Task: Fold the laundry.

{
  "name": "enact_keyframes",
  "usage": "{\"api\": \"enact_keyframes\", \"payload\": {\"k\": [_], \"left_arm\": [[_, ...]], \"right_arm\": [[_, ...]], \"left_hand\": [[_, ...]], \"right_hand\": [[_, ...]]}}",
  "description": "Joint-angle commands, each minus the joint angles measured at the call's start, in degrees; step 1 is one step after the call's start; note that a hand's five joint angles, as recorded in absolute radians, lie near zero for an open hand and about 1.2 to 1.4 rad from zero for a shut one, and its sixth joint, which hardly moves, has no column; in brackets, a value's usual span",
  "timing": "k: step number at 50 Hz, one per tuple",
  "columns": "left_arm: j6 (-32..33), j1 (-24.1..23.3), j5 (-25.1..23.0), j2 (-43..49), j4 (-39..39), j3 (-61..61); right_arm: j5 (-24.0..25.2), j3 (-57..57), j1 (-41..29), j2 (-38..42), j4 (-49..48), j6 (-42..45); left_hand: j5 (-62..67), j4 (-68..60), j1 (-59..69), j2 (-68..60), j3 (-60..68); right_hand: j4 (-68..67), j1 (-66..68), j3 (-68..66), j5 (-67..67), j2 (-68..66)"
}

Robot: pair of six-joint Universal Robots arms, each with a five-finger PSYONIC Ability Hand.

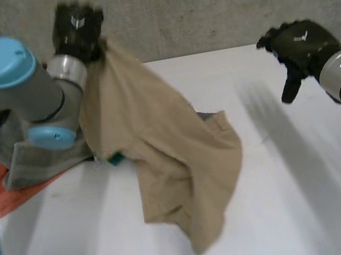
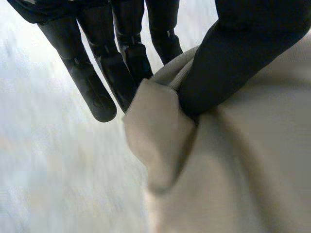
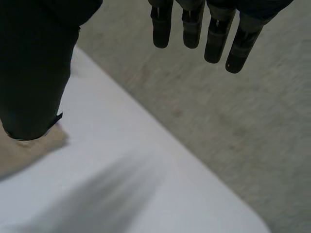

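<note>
Since the tan garment (image 1: 161, 148) probably has to hang free before it can be spread for folding, the left hand (image 1: 78, 26) is holding it up, its thumb pinching a hemmed edge against the fingers (image 2: 126, 63). Below that hand the cloth is draping down, its lower end resting on the white table (image 1: 313, 195). Well apart, the right hand (image 1: 300, 43) is hovering with its fingers relaxed, gripping nothing. Under the left arm a grey towel (image 1: 25, 158) and an orange cloth (image 1: 0, 185) are lying.
</note>
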State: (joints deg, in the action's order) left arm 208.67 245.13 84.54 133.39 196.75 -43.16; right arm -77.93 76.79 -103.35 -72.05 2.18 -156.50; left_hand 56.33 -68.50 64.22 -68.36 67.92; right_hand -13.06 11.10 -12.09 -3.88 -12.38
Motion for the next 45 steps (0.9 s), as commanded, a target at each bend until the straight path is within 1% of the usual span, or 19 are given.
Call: {"api": "enact_keyframes", "payload": {"k": [1, 2, 3, 7, 10, 14, 17, 21, 22, 25, 26, 29, 30, 34, 36, 41, 42, 44, 45], "left_arm": [[-0.5, -8.0, -11.7, -11.9, 2.9, -12.4], [-0.5, -8.8, -13.3, -13.3, 3.0, -14.7], [-0.5, -10.7, -16.6, -16.1, 3.0, -19.3], [-0.4, -15.5, -22.3, -21.0, 2.9, -29.5], [0.1, -19.2, -23.7, -21.9, 2.8, -35.8], [0.4, -22.8, -23.6, -21.4, 2.9, -40.5], [0.5, -23.4, -23.5, -20.9, 2.9, -41.7], [1.0, -23.5, -21.3, -19.7, 2.7, -41.5], [1.3, -23.5, -19.4, -19.9, 2.8, -41.2], [1.3, -23.3, -15.6, -20.1, 2.8, -40.6], [1.3, -23.0, -13.0, -20.3, 2.7, -40.0], [1.2, -22.5, -8.6, -20.8, 2.3, -39.4], [1.1, -22.2, -6.0, -22.0, 1.5, -39.5], [0.9, -21.3, -2.3, -25.3, -3.0, -40.5], [0.9, -21.0, -1.7, -26.1, -5.8, -41.0], [0.5, -19.2, -1.9, -27.3, -13.9, -41.6], [0.6, -19.2, -2.1, -27.3, -14.6, -41.7], [0.8, -19.4, -2.2, -27.1, -15.4, -41.6], [0.7, -19.9, -2.0, -26.6, -16.1, -40.9]], "right_arm": [[0.8, -4.3, 0.1, -0.3, -4.3, 0.3], [1.4, -4.6, 0.1, -0.3, -5.1, 0.6], [3.3, -5.4, 0.3, -0.3, -7.1, 0.7], [8.0, -6.7, 2.5, -0.3, -10.0, 0.7], [10.5, -6.9, 6.5, 0.0, -10.2, 0.4], [11.7, -6.0, 8.3, 0.7, -9.8, 0.5], [11.9, -4.8, 8.3, 1.4, -9.2, 0.7], [12.5, -3.2, 8.3, 3.1, -7.0, 1.0], [12.8, -3.1, 8.3, 3.6, -5.5, 1.5], [13.5, -3.1, 8.5, 4.3, -2.1, 2.9], [13.8, -3.3, 8.5, 4.5, 1.1, 3.7], [14.0, -3.5, 8.3, 4.2, 7.0, 4.7], [14.0, -3.5, 8.3, 4.0, 11.5, 5.1], [14.6, -2.8, 8.6, 3.8, 22.2, 5.4], [14.6, -2.0, 8.8, 3.8, 25.1, 5.7], [15.0, 3.1, 9.0, 3.9, 22.6, 12.7], [15.4, 6.0, 9.0, 3.8, 20.3, 18.2], [15.9, 8.3, 9.3, 3.8, 18.7, 24.3], [16.3, 10.2, 9.5, 3.9, 17.5, 30.1]], "left_hand": [[13.7, -11.5, 15.8, -11.6, 12.1], [13.7, -11.5, 15.8, -11.6, 12.1], [13.7, -11.5, 15.8, -11.6, 12.1], [13.7, -11.5, 15.8, -11.6, 12.1], [13.7, -11.5, 15.8, -11.6, 12.1], [13.7, -11.5, 15.8, -11.6, 12.1], [13.7, -11.5, 15.8, -11.6, 12.1], [-25.6, 27.7, -23.5, 27.6, -27.2], [-38.8, 41.0, -36.7, 40.8, -40.4], [-50.4, 52.5, -48.3, 52.4, -52.0], [-52.9, 55.1, -50.8, 54.9, -54.5], [-53.1, 55.3, -51.0, 55.1, -54.7], [-53.4, 55.6, -51.3, 55.4, -55.0], [-53.8, 55.9, -51.6, 55.8, -55.3], [-53.9, 56.1, -51.8, 56.0, -55.5], [-54.1, 56.3, -52.0, 56.1, -55.7], [-53.9, 56.1, -51.8, 56.0, -55.5], [-53.3, 55.4, -51.1, 55.3, -54.8], [-52.6, 54.8, -50.5, 54.6, -54.2]], "right_hand": [[3.1, -1.1, 2.1, 3.9, 2.4], [3.1, -1.1, 2.1, 3.9, 2.4], [3.1, -1.1, 2.1, 3.9, 2.4], [3.1, -1.1, 2.1, 3.9, 2.4], [3.1, -1.1, 2.1, 3.9, 2.4], [3.1, -1.1, 2.1, 3.9, 2.4], [3.1, -1.1, 2.1, 3.9, 2.4], [3.1, -1.1, 2.1, 3.9, 2.4], [3.1, -1.1, 2.1, 3.9, 2.4], [3.1, -1.1, 2.1, 3.9, 2.4], [3.1, -1.1, 2.1, 3.9, 2.4], [3.1, -1.1, 2.1, 3.9, 2.4], [3.1, -1.1, 2.1, 3.9, 2.4], [3.1, -1.1, 2.1, 3.9, 2.4], [3.1, -1.1, 2.1, 3.9, 2.4], [3.1, -1.1, 2.1, 3.9, 2.4], [3.1, -1.1, 2.1, 3.9, 2.4], [3.1, -1.1, 2.1, 3.9, 2.4], [3.1, -1.1, 2.1, 3.9, 2.4]]}}
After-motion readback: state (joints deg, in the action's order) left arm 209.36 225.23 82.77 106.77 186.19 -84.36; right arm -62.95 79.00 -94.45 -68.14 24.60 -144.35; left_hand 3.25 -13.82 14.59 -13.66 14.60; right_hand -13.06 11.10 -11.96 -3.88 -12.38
